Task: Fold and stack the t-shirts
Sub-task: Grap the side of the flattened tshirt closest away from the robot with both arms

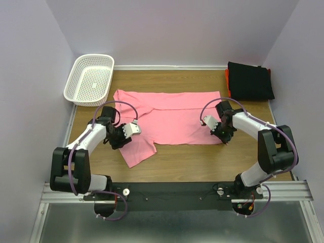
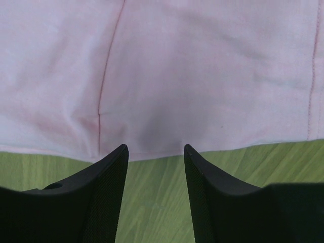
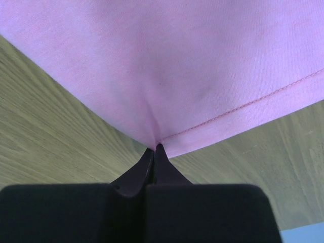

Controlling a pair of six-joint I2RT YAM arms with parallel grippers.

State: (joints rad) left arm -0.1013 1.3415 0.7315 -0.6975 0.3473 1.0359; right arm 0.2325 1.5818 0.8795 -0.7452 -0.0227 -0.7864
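Pinching pink t-shirt (image 3: 177,61) hem: right tool (image 3: 156,147)

Looks like a robotics lab test cell, not anybody's home: a small wooden worktop (image 1: 202,162) boxed in by plain pale-lilac panels (image 1: 177,30), with a left arm (image 1: 76,152) and right arm (image 1: 268,147) bolted to an aluminium rail (image 1: 286,188) at the near edge.

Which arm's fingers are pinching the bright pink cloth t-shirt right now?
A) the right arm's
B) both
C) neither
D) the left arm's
A: the right arm's fingers are shut on the hem of the bright pink cloth t-shirt; the left arm's fingers stand apart at its edge.
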